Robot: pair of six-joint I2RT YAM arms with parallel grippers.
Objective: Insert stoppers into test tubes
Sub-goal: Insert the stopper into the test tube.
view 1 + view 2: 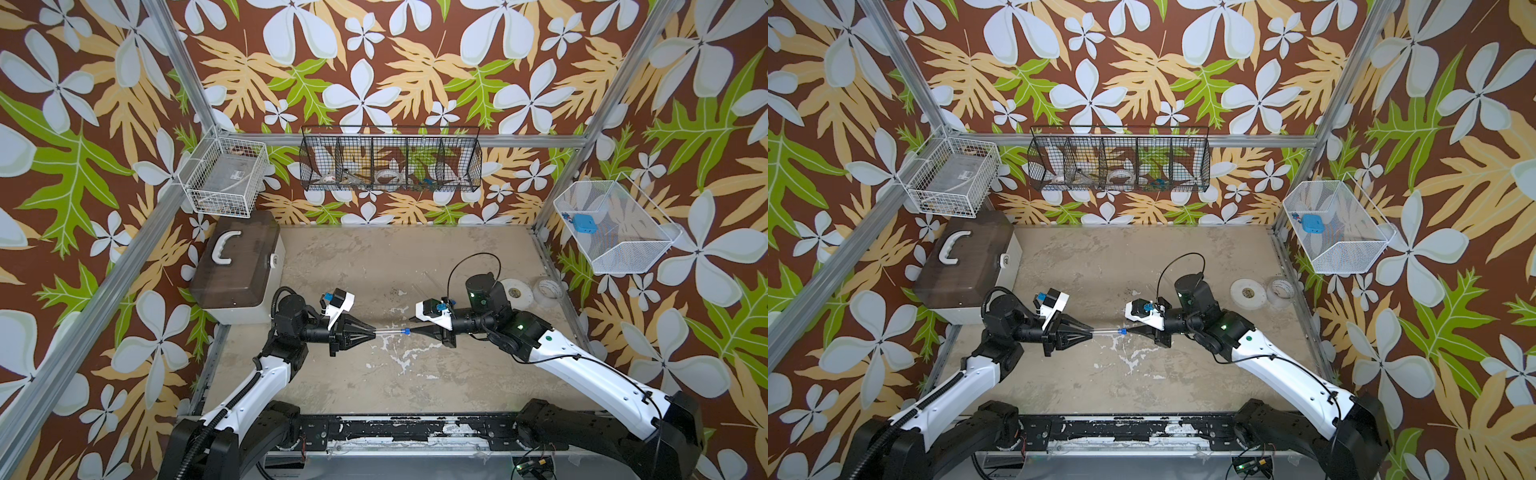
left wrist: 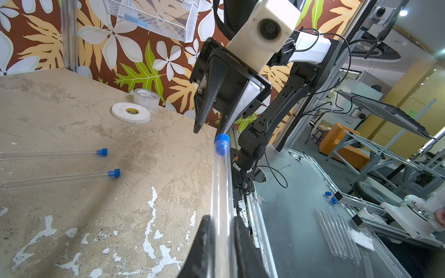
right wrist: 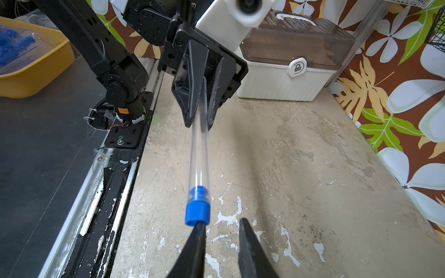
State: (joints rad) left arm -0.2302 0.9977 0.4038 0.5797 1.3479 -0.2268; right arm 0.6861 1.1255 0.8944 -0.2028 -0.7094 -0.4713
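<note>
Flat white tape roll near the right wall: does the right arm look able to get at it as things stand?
Probably yes. The tape roll lies uncovered on the table beside the right arm, whose jaws stand open and empty at the stopper; it would need to fold back.

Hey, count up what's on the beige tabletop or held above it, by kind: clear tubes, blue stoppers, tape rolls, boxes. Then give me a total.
test tubes: 3
stoppers: 3
tape rolls: 2
storage box: 1
Total: 9
</note>
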